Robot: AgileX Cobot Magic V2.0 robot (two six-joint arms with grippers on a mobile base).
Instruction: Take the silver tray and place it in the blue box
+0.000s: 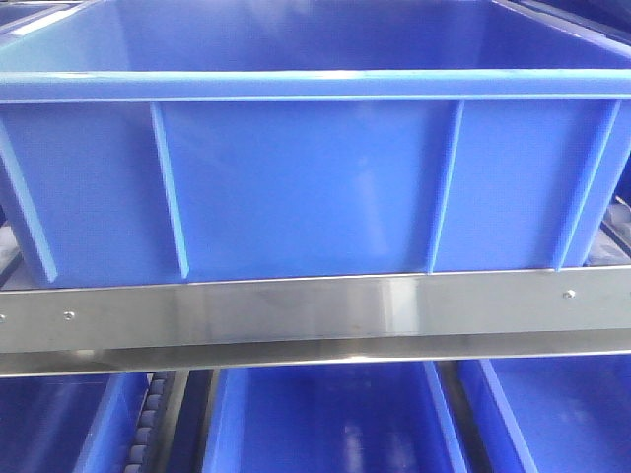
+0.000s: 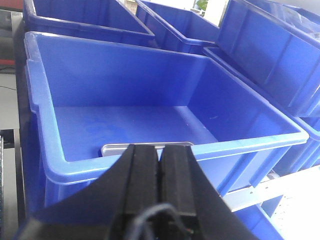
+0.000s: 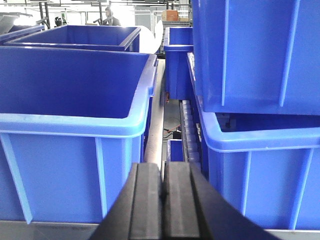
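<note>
Silver tray [image 2: 146,146] on blue box [image 2: 45,125] floor, near front wall.

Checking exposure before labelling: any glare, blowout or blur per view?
Front view: soft overall, hazy sheen on the blue box wall, reflections on the steel rail. Left wrist: window behind blown white, left gripper dark. Right wrist: background overexposed, right gripper dark.

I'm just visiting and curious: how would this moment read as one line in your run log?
silver tray: inside blue box, near wall | left gripper: shut, empty, above box rim | right gripper: shut, empty
</note>
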